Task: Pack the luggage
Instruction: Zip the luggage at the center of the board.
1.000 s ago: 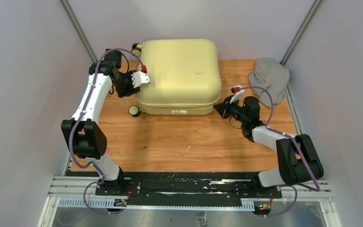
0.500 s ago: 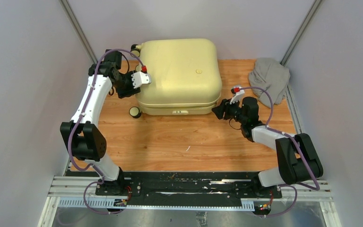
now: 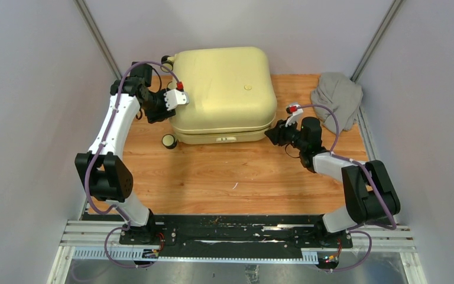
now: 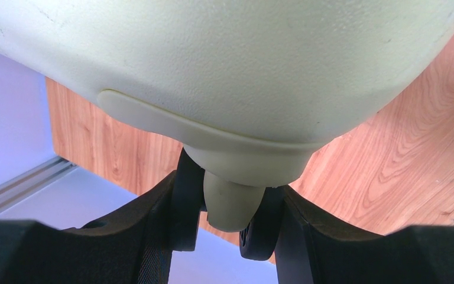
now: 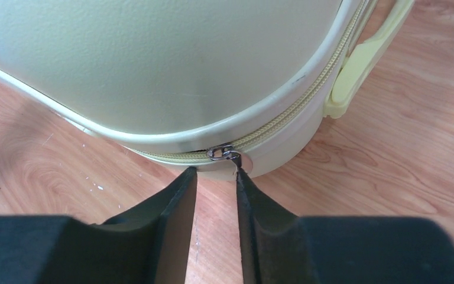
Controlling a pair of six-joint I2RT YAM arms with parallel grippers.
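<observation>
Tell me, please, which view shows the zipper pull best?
Right wrist: the zipper pull sits close-up on the luggage corner, just ahead of the right gripper. Top external: too small to discern; left wrist: only shell and a wheel.

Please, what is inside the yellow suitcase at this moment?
Its inside cannot be seen: the suitcase lies closed, lid down, with the zipper running along the seam. A grey cloth lies outside it, on the table to its right.
</observation>
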